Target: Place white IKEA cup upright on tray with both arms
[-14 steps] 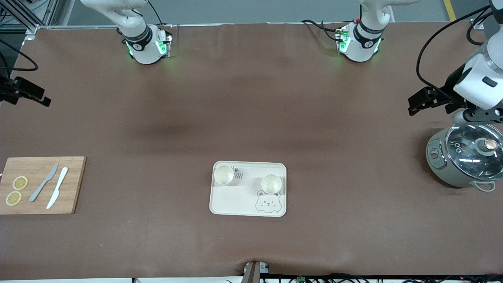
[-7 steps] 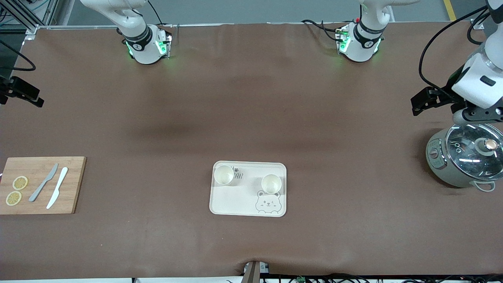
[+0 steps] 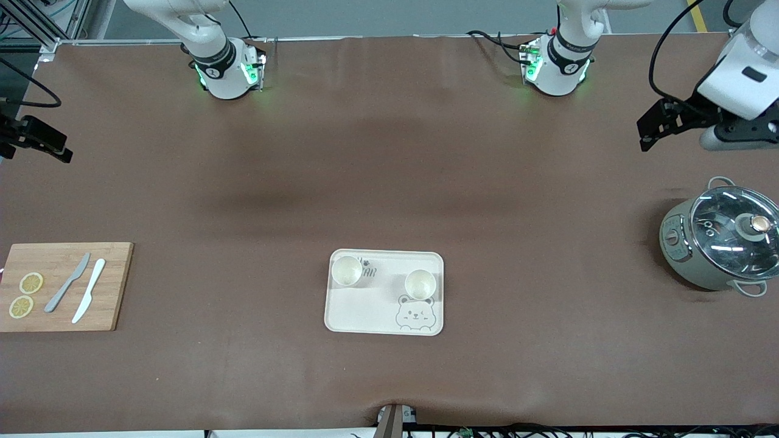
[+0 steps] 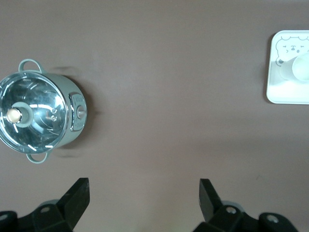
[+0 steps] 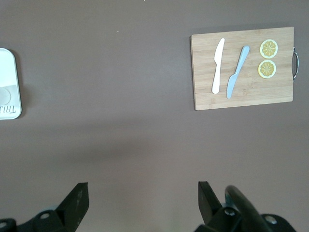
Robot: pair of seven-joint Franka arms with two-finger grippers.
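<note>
The cream tray [image 3: 365, 311] with the bear print lies mid-table, near the front camera. Two white cups stand upright on it, one [image 3: 347, 271] by the lettering and one [image 3: 420, 284] above the bear face. My left gripper [image 3: 649, 129] hangs open and empty over bare table at the left arm's end, well away from the tray. Its wrist view shows its open gripper [image 4: 144, 187], the tray's edge [image 4: 285, 94] and one cup [image 4: 300, 67]. My right gripper [image 3: 53, 149] is open and empty over bare table at the right arm's end. Its wrist view shows its open gripper [image 5: 143, 189] and a strip of tray [image 5: 8, 82].
A grey-green pot [image 3: 718, 243] with a glass lid stands at the left arm's end [image 4: 41, 116]. A wooden cutting board [image 3: 64, 286] with two knives and two lemon slices lies at the right arm's end [image 5: 241, 67]. Brown table cover spreads between them.
My left gripper has drawn away from above the pot, which now shows whole. My right gripper has shifted only slightly. The cups and tray have not moved.
</note>
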